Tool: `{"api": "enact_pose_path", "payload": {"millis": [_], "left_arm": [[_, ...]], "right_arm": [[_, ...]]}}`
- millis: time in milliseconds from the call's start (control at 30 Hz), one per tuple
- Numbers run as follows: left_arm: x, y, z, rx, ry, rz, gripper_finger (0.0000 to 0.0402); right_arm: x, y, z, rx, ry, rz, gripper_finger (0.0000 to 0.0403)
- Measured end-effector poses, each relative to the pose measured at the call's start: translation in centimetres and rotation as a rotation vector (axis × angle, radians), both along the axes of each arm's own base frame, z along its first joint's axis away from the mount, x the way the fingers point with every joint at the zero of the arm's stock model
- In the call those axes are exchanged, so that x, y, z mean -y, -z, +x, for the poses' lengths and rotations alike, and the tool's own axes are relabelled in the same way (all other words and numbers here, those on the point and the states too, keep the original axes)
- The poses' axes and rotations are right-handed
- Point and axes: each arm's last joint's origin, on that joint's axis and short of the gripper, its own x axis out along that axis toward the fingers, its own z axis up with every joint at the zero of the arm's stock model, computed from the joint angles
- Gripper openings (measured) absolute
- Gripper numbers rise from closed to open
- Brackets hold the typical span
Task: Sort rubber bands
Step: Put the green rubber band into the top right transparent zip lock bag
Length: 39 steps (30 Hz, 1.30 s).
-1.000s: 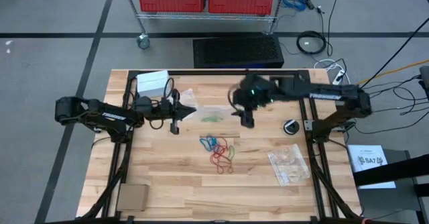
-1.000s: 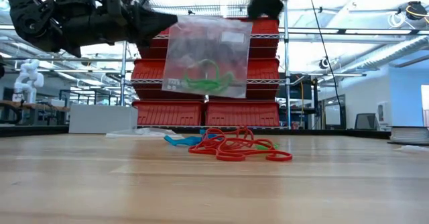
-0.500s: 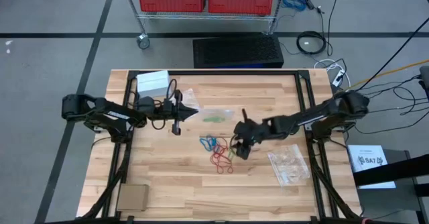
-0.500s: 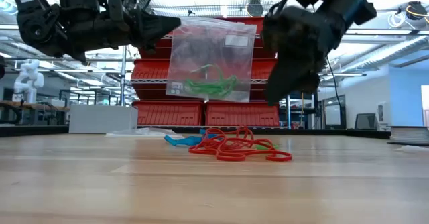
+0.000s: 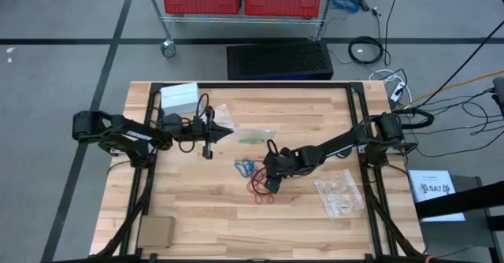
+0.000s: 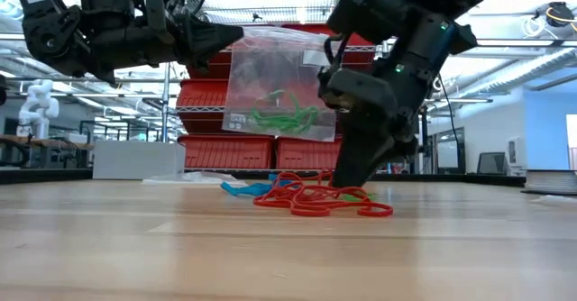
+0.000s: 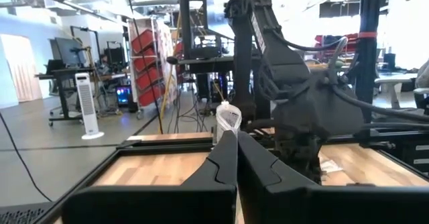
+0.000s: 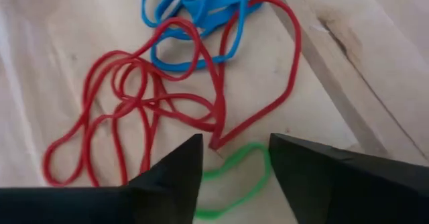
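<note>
The open right gripper straddles a thin, limp green rubber band; pinching its loop should lift it.

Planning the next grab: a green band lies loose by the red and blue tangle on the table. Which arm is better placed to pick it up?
Right. The right gripper is open and low over the pile, its fingers straddling the green band. The left gripper is shut on the clear bag, held up off the table.

Pale planked wood table, glossy clear plastic bag, smooth rubber bands
</note>
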Motion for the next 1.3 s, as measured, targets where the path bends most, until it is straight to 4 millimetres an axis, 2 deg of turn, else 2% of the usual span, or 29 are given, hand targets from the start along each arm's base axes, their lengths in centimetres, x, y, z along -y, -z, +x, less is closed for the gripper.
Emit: {"api": "enact_pose_path", "payload": {"millis": [100,200,267,467,633,800,1000,1133,1300], "left_arm": [[0.0,0.0,0.0,0.0,0.0,0.0,0.0],[0.0,0.0,0.0,-0.001,0.0,0.0,0.0],[0.0,0.0,0.0,-0.001,0.0,0.0,0.0],[0.0,0.0,0.0,-0.001,0.0,0.0,0.0],[0.0,0.0,0.0,0.0,-0.001,0.0,0.0],[0.0,0.0,0.0,0.0,-0.001,0.0,0.0],[0.0,0.1,0.0,-0.009,-0.001,-0.002,0.0],[0.0,0.1,0.0,-0.013,-0.001,-0.003,0.0],[0.0,0.1,0.0,-0.012,-0.001,-0.002,0.0]], "right_arm": [[0.0,0.1,-0.1,-0.051,-0.002,-0.013,0.0108],[0.1,0.1,-0.3,-0.074,-0.013,-0.032,0.0039],[0.1,-0.1,-0.5,-0.082,-0.026,-0.037,0.0011],[0.3,-1.6,-1.4,-0.097,-0.059,-0.043,0.0009],[1.4,-3.7,-1.4,-0.008,-0.055,-0.173,0.0002],[2.6,-4.6,-1.2,0.025,-0.079,-0.238,0.0039],[2.9,-4.7,-1.9,-0.027,-0.038,-0.201,0.0141],[2.4,-4.5,-2.4,-0.063,-0.018,-0.183,0.0205],[2.3,-4.5,-2.4,-0.06,0.021,-0.162,0.0243]]}}
